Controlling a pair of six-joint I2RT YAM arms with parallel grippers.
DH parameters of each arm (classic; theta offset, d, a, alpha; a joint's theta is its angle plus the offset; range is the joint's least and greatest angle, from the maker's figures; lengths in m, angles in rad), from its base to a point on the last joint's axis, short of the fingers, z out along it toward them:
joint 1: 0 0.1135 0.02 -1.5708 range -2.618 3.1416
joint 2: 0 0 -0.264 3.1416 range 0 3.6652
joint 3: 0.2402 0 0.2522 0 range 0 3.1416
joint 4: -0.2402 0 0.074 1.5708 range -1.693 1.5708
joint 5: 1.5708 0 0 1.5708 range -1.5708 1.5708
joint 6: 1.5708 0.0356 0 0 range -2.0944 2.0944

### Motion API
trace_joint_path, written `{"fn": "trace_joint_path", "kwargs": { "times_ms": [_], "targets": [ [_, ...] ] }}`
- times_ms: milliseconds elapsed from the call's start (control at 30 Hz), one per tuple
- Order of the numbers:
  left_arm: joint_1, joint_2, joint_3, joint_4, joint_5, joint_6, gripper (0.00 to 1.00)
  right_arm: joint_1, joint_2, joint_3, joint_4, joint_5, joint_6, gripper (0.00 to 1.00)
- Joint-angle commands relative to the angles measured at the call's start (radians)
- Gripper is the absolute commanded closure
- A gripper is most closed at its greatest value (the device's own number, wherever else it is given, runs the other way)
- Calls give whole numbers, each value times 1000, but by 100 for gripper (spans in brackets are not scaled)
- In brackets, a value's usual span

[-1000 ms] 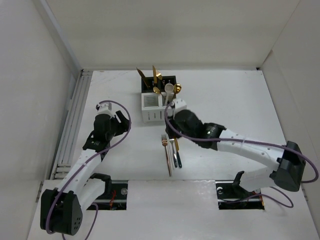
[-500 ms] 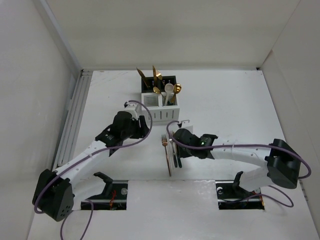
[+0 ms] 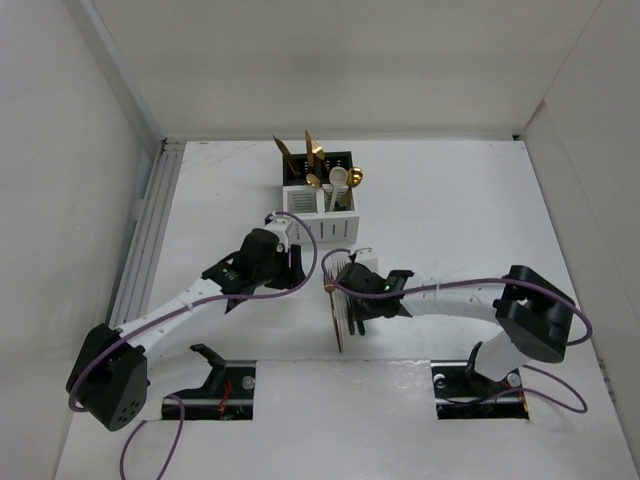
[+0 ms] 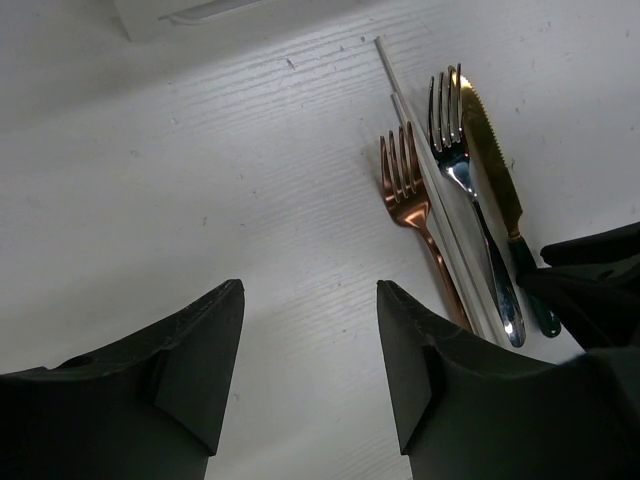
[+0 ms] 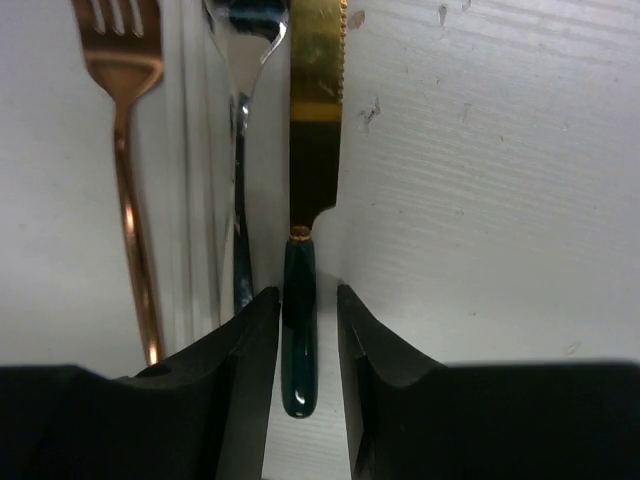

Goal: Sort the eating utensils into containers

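Observation:
Several utensils lie side by side on the table (image 3: 340, 318). In the right wrist view they are a copper fork (image 5: 125, 100), a silver fork (image 5: 240, 90) and a gold knife with a dark teal handle (image 5: 299, 320). My right gripper (image 5: 308, 300) is down at the table, jaws narrowly apart on either side of the knife handle, which lies flat. From above it is low over the utensils (image 3: 352, 290). My left gripper (image 4: 310, 290) is open and empty over bare table, left of the copper fork (image 4: 410, 190) and its neighbours; it also shows from above (image 3: 293, 263).
The white container (image 3: 318, 218) and the black container (image 3: 338, 163) behind it stand at the back centre, holding several gold utensils and a cream spoon (image 3: 339, 178). A thin white strip (image 4: 420, 150) lies between the forks. Side walls enclose the table.
My right gripper came down from beside the white container to the utensils and now straddles the knife handle. My left arm swung right toward the same utensils.

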Motion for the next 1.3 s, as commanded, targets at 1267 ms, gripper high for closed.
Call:
{"fn": "trace_joint_path", "kwargs": {
  "times_ms": [1267],
  "targets": [
    [166,-40,5,40,-111,-63,40,-237,7,638,688,73,-913,100]
  ]
}}
